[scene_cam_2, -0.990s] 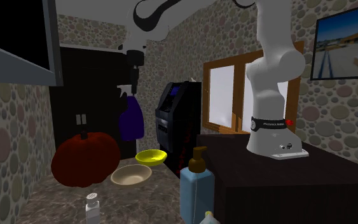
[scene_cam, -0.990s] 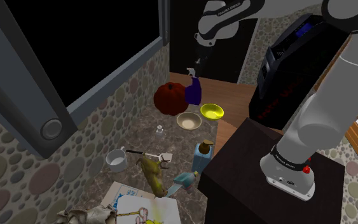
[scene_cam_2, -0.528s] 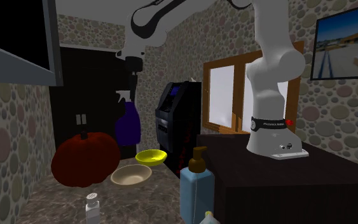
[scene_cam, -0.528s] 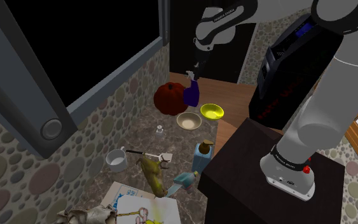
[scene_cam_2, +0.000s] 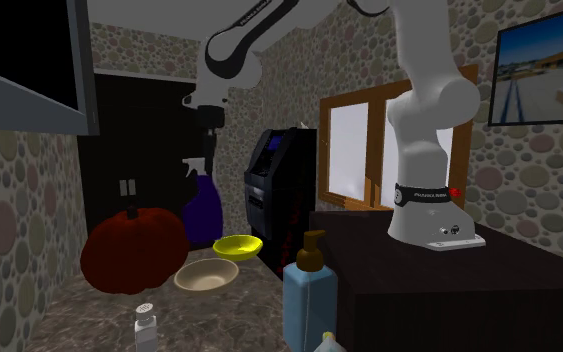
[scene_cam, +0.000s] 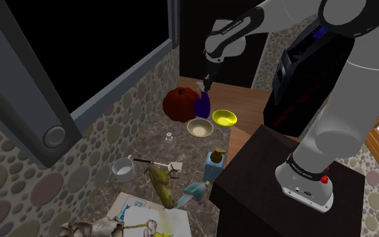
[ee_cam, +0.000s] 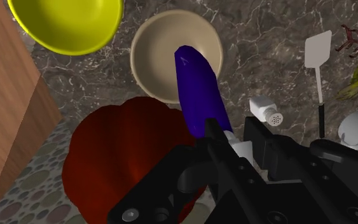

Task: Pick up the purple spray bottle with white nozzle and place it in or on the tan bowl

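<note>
One tan bowl (ee_cam: 155, 51), one yellow bowl (ee_cam: 66, 22), one purple spray bottle (ee_cam: 198, 89)

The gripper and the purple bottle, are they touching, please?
Touching. In the wrist view the gripper clasps the bottle at its nozzle end; in the second exterior view it hangs beneath the gripper.

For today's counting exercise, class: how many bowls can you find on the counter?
2. A yellow bowl sits next to the wooden surface; a tan bowl lies beside it, near the red pumpkin. Others may be hidden.
</note>
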`<action>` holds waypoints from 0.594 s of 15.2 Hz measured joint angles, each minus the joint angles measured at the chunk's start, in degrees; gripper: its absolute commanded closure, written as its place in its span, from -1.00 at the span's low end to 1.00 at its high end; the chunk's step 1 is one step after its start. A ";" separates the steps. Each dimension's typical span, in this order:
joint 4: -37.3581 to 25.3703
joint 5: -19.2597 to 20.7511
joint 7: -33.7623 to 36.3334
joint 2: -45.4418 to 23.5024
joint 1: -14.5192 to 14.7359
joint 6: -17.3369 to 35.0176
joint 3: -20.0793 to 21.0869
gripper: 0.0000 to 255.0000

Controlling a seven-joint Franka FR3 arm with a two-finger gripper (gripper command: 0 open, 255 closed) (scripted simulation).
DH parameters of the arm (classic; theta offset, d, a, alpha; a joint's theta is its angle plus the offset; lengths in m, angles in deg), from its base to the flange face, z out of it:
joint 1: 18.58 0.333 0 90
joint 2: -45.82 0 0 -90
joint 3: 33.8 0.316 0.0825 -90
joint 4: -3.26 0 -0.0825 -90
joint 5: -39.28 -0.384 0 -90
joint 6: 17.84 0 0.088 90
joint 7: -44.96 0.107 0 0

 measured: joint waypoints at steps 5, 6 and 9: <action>0.89 -1.34 -0.95 -2.51 -0.05 3.27 0.41 1.00; 1.22 -1.63 -1.24 -2.95 -0.10 4.01 0.49 1.00; 1.84 -2.55 -2.20 -4.45 -0.35 6.01 0.72 1.00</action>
